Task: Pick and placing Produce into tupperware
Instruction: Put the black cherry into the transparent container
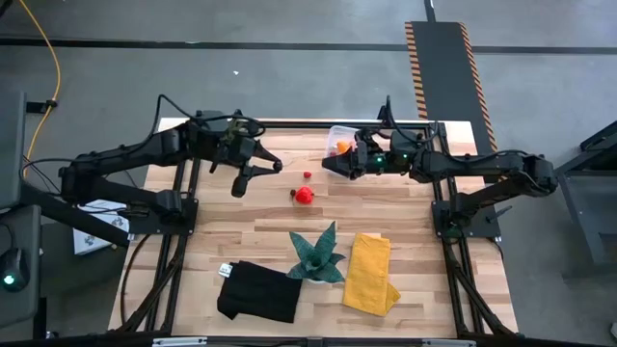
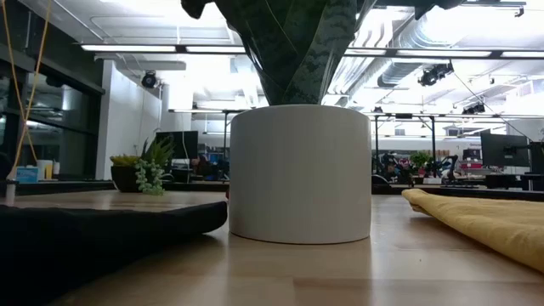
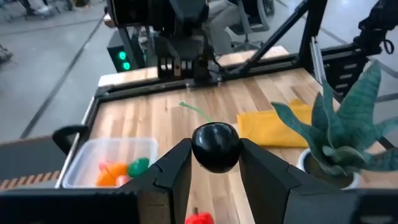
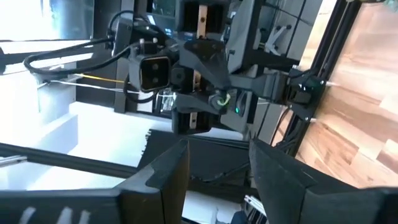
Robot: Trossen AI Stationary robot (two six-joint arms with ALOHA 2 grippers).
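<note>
My left gripper is out over the middle of the table, shut on a dark round toy fruit with a thin green stem. The clear tub stands near the far edge and holds orange, green and pink pieces. My right gripper hovers open and empty just in front of the tub, facing the left gripper. Two red pieces lie on the wood between the grippers, a larger one and a tiny one. My left gripper pinches the dark fruit's round body between its two fingers, one on each side. The fingers come from the table's left, slanting down toward the right. The fruit is lifted clear of the table, and its stem points away from the fingers.
A teal spiky plant in a white pot stands near the front middle. A black cloth lies to its left and a folded yellow cloth to its right. Bare wood lies between the red pieces and the plant. Black frame rails run along the far edge.
</note>
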